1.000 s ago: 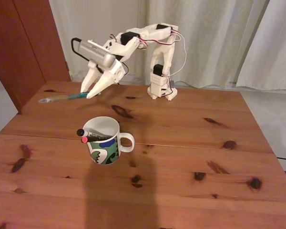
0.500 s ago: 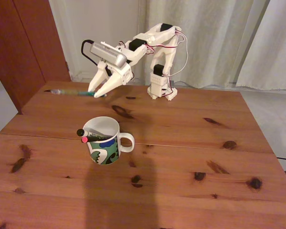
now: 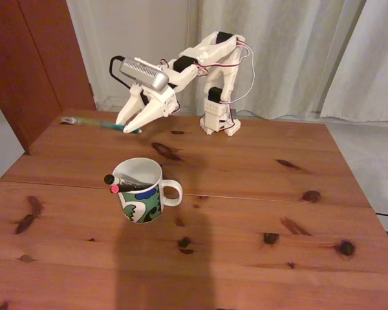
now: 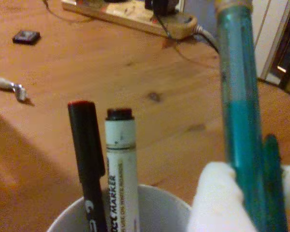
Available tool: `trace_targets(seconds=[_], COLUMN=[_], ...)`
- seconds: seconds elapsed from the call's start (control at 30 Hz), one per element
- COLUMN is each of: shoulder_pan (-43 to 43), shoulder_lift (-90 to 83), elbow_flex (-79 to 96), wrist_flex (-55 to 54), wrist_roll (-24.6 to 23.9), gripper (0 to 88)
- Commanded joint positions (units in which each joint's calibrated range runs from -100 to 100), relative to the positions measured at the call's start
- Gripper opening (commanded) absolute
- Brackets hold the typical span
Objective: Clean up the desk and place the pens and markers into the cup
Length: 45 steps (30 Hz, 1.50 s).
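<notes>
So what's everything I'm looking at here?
Desk: one, reddish-brown wood with dark knots, under everything.
Mug: one, white with green, blue and black pattern, left of centre in the fixed view.
Black pen: one, standing in the mug.
White marker: one, black cap, in the mug beside it.
Teal pen: one, held above the desk, close to the mug.
Curtains: pale, behind.
Arm: one, white, far edge.
Gripper: shut on the teal pen.

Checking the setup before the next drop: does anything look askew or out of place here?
Nothing spilled or damaged. The cup stands upright with the black pen and the white marker leaning inside. The teal pen is clamped in the gripper by one end, sticking out sideways, close to the cup.
</notes>
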<state>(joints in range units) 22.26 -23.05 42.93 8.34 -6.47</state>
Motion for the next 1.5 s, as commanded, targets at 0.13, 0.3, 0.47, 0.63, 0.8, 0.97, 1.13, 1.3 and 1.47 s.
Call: trace_targets(seconds=[0.13, 0.3, 0.47, 0.63, 0.8, 0.97, 1.13, 1.3, 1.47], shoulder_pan=[-0.10, 0.06, 0.14, 0.14, 0.14, 0.22, -0.02, -0.34, -1.63], shoulder_lift=[1.08, 2.57, 3.98, 5.72, 6.79, 6.54, 6.38, 6.87, 7.04], elbow_flex=[1.25, 1.25, 1.25, 1.34, 2.25, 9.19, 12.98, 12.25, 10.18], wrist_flex=[-9.15, -10.10, -10.19, -13.97, -16.90, -27.22, -31.43, -31.86, -31.86], wrist_roll=[-0.65, -0.71, -0.50, -0.71, -0.71, -0.50, -0.50, -0.71, -0.76], gripper=[0.8, 0.8, 0.8, 0.8, 0.8, 0.8, 0.8, 0.8, 0.8])
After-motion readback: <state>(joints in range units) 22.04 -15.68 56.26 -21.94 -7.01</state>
